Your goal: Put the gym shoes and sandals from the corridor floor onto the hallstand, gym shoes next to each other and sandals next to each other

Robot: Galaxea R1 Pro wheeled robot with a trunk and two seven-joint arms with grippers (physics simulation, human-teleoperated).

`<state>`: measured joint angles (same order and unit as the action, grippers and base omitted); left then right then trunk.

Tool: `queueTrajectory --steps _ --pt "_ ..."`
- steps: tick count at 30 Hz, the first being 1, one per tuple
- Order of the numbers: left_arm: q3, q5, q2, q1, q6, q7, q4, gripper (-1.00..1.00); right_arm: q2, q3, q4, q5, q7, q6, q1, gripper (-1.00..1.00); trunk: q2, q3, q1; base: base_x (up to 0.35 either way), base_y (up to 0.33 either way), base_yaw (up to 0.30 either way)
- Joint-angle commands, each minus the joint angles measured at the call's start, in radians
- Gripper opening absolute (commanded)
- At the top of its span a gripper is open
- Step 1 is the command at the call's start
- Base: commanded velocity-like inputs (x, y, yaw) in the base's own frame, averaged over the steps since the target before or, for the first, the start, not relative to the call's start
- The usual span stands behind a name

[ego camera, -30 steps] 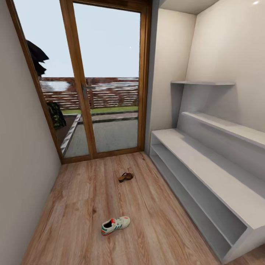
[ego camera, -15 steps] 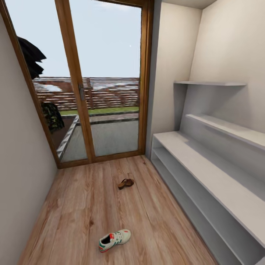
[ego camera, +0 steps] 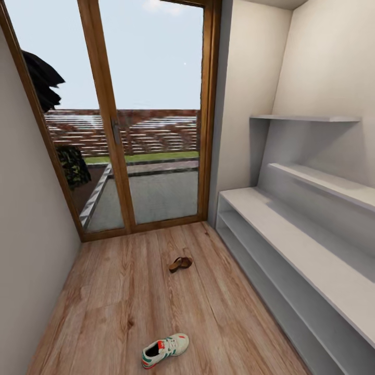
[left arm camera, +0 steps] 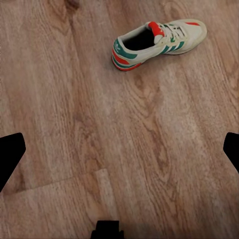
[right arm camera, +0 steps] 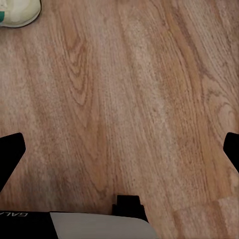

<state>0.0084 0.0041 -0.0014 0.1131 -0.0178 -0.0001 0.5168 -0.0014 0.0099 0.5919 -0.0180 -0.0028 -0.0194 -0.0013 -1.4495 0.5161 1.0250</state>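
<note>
One gym shoe [ego camera: 164,350], cream with green stripes and a red heel, lies on its sole on the corridor floor [ego camera: 114,291] near the head view's lower edge. A dark brown sandal [ego camera: 180,264] lies farther off, toward the door. The white hallstand [ego camera: 291,245] runs along the right wall, and its top and shelves are bare. In the left wrist view the gym shoe [left arm camera: 159,42] lies ahead of my left gripper [left arm camera: 119,154], which is open above bare planks. My right gripper [right arm camera: 119,152] is open too, with the gym shoe's toe [right arm camera: 17,11] at the picture's corner.
A wood-framed glass door [ego camera: 151,130] closes the far end of the corridor. A plain wall [ego camera: 26,234] bounds the left side. Two thin white wall shelves [ego camera: 323,182] hang above the hallstand. A grey robot part [right arm camera: 99,225] shows below the right gripper.
The whole head view has shifted: the shoe and the sandal sit lower in the picture and the door looks nearer, so the camera has moved. The shoes themselves lie where they were.
</note>
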Motion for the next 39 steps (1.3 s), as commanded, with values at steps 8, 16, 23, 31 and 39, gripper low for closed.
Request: queueTrajectory --steps 8,16,23,31,39 --pt "-0.002 -0.002 0.0 0.0 -0.002 -0.003 -0.001 1.0 0.0 0.001 0.0 0.002 -0.001 -0.002 0.0 1.0 0.0 0.001 0.0 0.064 0.019 0.0" --pt "-0.007 -0.01 0.0 0.0 -0.001 0.001 0.0 1.0 0.0 -0.004 0.0 0.003 0.003 -0.002 0.0 1.0 0.0 0.001 0.0 0.147 0.058 0.0" --pt "-0.009 -0.005 0.001 0.001 -0.001 -0.008 0.002 1.0 0.0 -0.006 0.001 0.001 0.001 -0.003 0.0 1.0 0.0 0.001 0.0 0.011 0.013 -0.002" --pt "-0.011 -0.01 0.0 0.0 -0.001 -0.009 0.001 1.0 0.0 -0.005 0.001 0.003 0.001 -0.002 0.0 1.0 0.0 0.001 0.0 0.001 0.016 -0.154" --pt "-0.008 -0.007 0.0 0.002 -0.001 -0.01 0.002 1.0 0.0 -0.008 0.0 0.004 0.001 -0.002 0.0 1.0 0.0 0.001 0.0 0.006 0.045 -0.015"
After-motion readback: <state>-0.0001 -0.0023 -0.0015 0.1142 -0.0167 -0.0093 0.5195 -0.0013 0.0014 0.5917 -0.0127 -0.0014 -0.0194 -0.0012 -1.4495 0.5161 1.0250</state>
